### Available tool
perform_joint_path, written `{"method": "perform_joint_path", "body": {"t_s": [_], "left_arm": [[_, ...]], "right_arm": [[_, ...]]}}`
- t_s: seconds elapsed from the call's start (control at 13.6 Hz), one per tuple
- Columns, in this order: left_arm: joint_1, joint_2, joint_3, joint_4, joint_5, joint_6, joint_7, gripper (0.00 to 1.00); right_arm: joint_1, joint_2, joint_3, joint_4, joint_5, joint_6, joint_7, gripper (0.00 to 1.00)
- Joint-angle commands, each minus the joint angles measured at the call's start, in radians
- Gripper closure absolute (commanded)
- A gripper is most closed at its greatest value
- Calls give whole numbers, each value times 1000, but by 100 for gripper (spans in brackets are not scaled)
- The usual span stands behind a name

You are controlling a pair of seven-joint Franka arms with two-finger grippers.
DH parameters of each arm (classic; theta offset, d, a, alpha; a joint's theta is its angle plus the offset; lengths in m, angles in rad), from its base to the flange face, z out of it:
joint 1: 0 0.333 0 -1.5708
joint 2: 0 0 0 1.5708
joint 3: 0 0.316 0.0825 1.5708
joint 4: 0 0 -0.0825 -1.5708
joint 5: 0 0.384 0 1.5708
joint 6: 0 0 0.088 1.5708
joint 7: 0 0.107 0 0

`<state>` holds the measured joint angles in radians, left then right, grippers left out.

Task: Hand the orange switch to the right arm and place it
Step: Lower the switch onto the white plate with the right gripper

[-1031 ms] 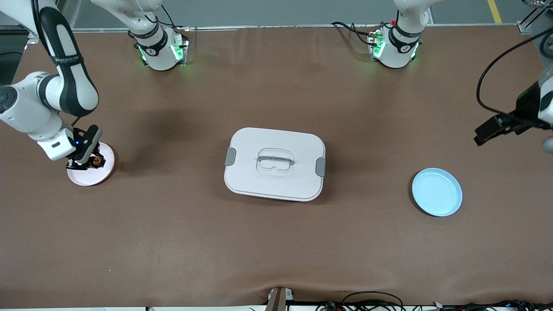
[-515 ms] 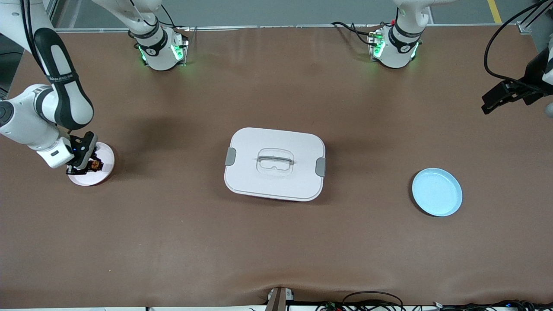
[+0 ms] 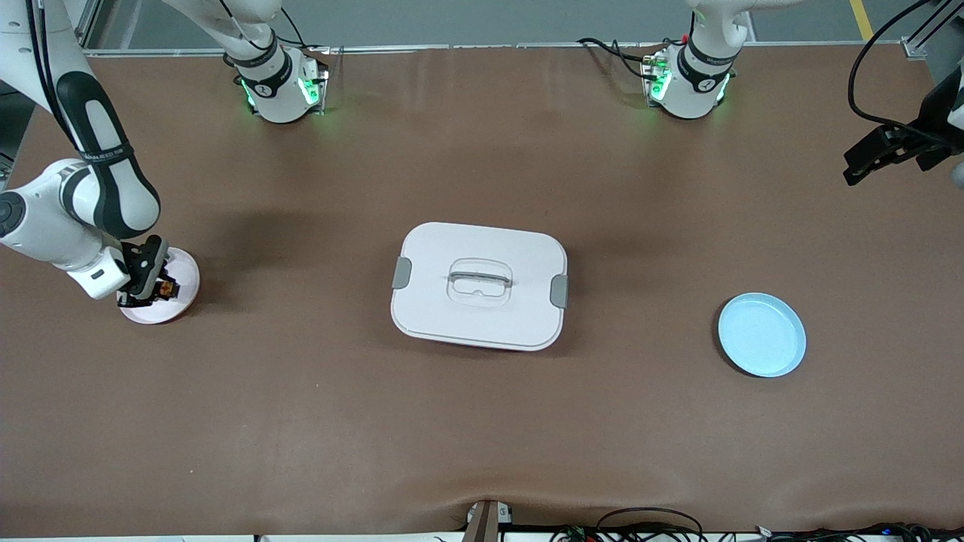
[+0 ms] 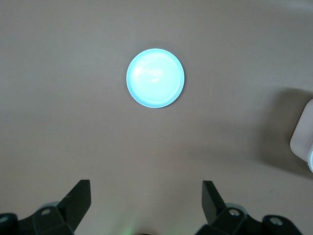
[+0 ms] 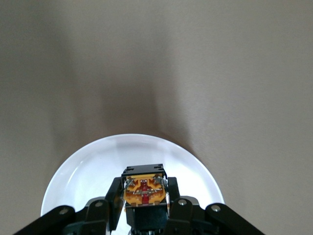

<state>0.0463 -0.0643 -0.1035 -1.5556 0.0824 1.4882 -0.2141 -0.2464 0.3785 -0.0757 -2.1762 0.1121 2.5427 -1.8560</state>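
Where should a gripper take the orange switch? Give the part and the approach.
Grip the orange switch across its black side walls, coming from above: that is how the right gripper holds it over the white plate, jaws shut on both flanks, orange face showing.

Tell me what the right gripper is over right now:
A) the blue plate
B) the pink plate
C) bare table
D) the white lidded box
B: the right gripper, shut on the orange switch, is over the pink plate at the right arm's end of the table; the right wrist view shows the switch between the fingers with that plate under it.
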Motion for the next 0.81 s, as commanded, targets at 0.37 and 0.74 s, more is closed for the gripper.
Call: {"method": "perform_joint_path", "body": {"t_s": [0.37, 0.74], "left_arm": [[-6, -26, 16, -15, -19, -14, 27, 0], [-11, -16, 11, -17, -16, -14, 28, 0]], "right_arm": [[-16, 69, 22, 16, 27, 16, -31, 100], [-4, 68, 66, 16, 32, 8, 13, 100]]}}
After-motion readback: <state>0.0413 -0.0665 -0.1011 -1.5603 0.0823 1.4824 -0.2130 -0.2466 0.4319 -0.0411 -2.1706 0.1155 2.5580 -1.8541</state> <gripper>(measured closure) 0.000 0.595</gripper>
